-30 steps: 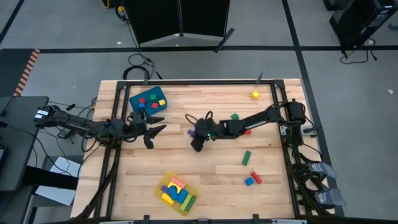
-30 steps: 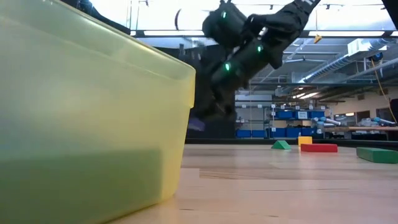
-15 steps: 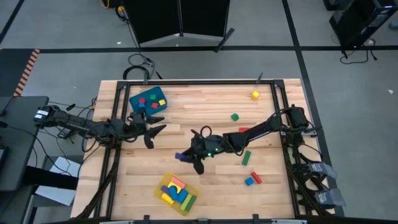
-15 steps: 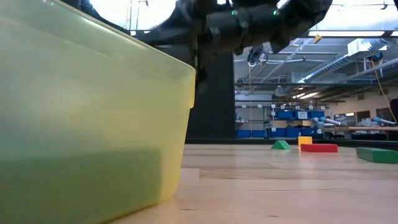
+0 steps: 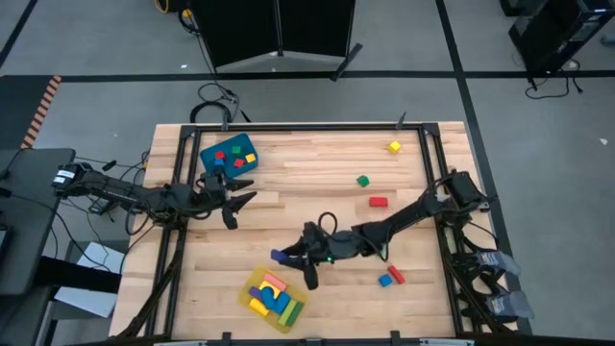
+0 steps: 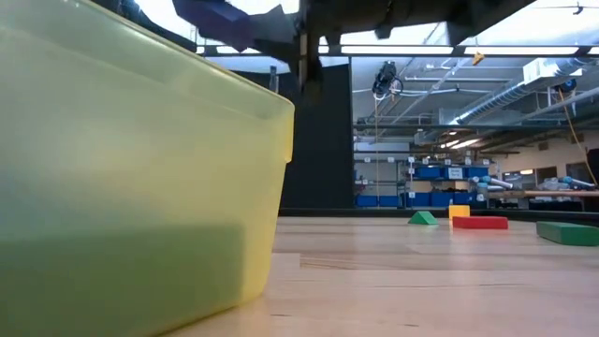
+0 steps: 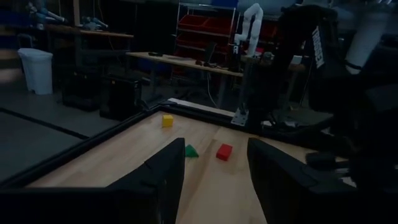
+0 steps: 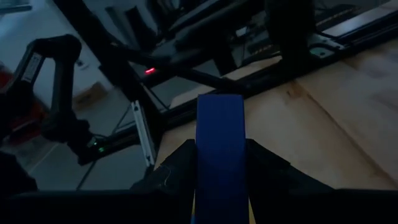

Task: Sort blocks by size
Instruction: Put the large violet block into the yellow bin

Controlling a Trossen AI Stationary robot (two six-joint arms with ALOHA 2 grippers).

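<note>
Blue and long, a bar-shaped block sits clamped between the fingers of the right gripper, which hangs above the wooden table just beside the yellow tray; from table height the bar shows just above the tray's near wall. The tray already holds several blocks (yellow, blue, pink and green among them).

Near the table's far left corner, the blue bin holds a few little cubes. The left gripper waits beside that bin with its fingers apart and nothing between them.

Loose on the wood lie a yellow cube, a green triangular block, a red block, and a blue and a red piece touching each other toward the right front. The level view also shows a green bar lying on the table.
</note>
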